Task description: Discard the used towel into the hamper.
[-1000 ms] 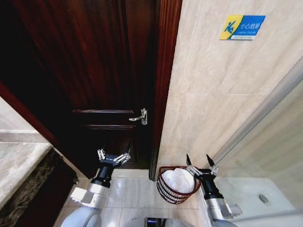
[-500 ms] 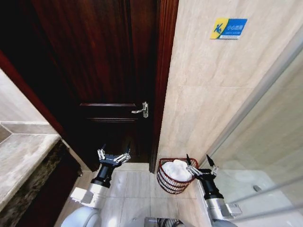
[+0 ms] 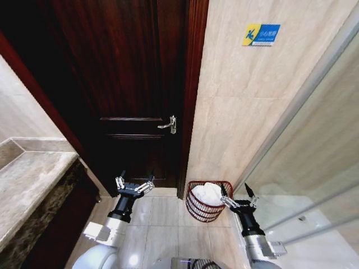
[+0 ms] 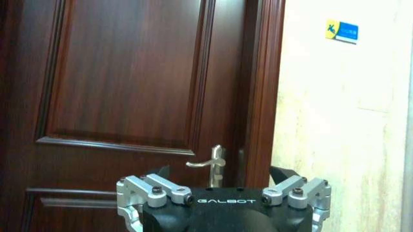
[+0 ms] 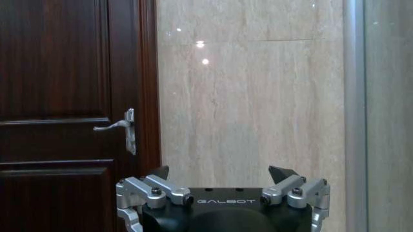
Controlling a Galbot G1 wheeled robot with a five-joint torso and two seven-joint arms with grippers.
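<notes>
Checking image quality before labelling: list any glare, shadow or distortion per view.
Head view: wide-angle bending of the door and glass edges, floor glare near the left arm. Right wrist view: two light spots on the wall. Left wrist view: soft, dim.

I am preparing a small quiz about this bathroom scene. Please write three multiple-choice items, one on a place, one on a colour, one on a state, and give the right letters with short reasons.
1. Where does the hamper stand?
A. on the counter
B. on the floor by the tiled wall, right of the door
C. inside the shower

2. What colour is the towel in it?
A. white
B. blue
C. black

3. How is the right gripper?
A. shut on the towel
B. open and empty
C. shut on the hamper rim

Key: 1 B, it sits at the wall's foot beside the door frame; 2 A, white cloth fills the basket; 3 B, its fingers are spread, holding nothing.
</notes>
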